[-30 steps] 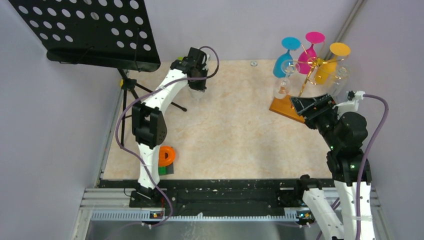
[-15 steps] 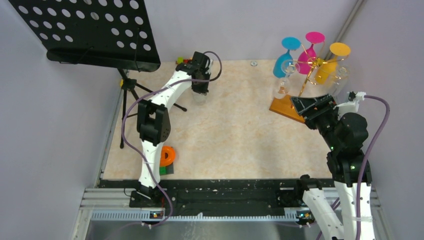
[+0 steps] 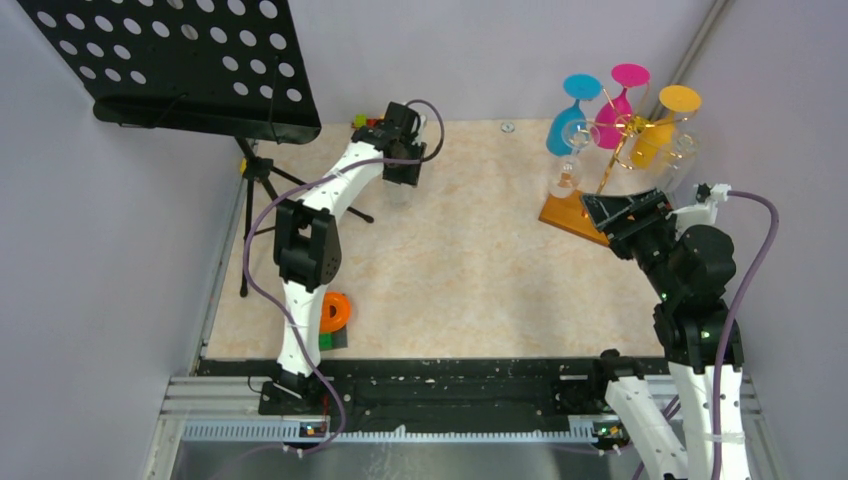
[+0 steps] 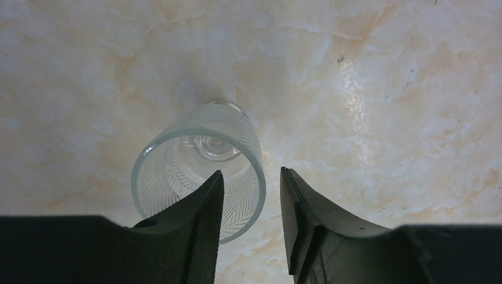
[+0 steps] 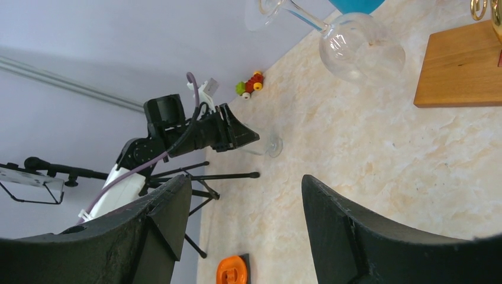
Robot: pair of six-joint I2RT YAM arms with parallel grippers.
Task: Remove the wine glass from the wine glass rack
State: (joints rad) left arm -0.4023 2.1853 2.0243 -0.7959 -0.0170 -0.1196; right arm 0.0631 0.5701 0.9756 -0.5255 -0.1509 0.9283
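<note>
A clear wine glass (image 4: 198,160) stands upright on the table under my left gripper (image 4: 251,174). The gripper is open: one finger is over the bowl's mouth, the other outside it, with the rim's right side between them. In the top view that gripper (image 3: 401,182) and glass (image 3: 400,196) are at the far left-centre. The wine glass rack has a gold pole (image 3: 609,165) on an orange-brown wooden base (image 3: 566,212) at the far right. Blue, magenta and yellow glasses and clear ones (image 3: 566,172) hang from it. My right gripper (image 3: 622,207) is open and empty beside the base.
A black music stand (image 3: 180,60) on a tripod fills the far left corner. An orange disc on a dark block (image 3: 334,312) lies near the left arm's base. A small coloured toy (image 5: 250,84) sits at the far edge. Walls close in on both sides.
My left arm swung slightly to the right and lowered near the far edge, and the clear glass now stands on the table below its open fingers. The right arm has not moved.
</note>
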